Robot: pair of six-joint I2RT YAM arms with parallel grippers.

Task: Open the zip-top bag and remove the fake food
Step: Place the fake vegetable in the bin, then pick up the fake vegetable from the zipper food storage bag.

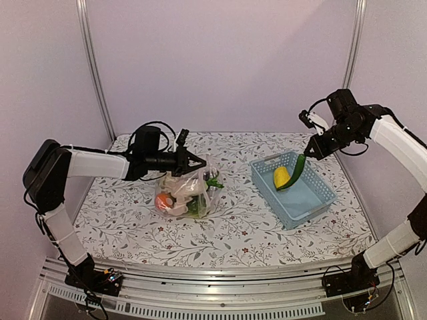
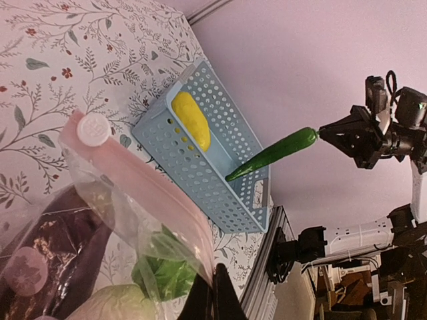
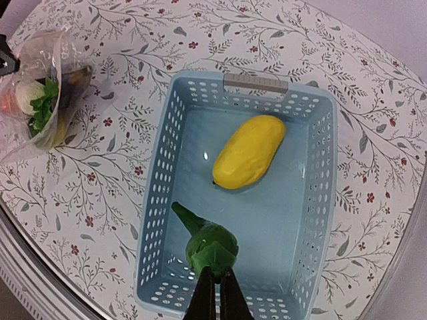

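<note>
The clear zip-top bag (image 1: 183,193) stands on the table at centre left with a purple eggplant (image 2: 47,250), a leafy green piece (image 2: 160,273), a white piece and an orange piece (image 1: 163,201) inside. My left gripper (image 1: 199,162) is shut on the bag's pink top edge (image 2: 133,183), holding it up. My right gripper (image 1: 312,148) is shut on the end of a green chili pepper (image 3: 207,240) and holds it hanging over the light-blue basket (image 1: 320,200). A yellow fruit (image 3: 249,151) lies in the basket.
The basket stands at the right of the floral tablecloth (image 1: 233,227), its handle (image 3: 255,83) towards the back. Metal frame posts (image 1: 93,67) rise at the back corners. A rail (image 1: 220,283) runs along the near edge.
</note>
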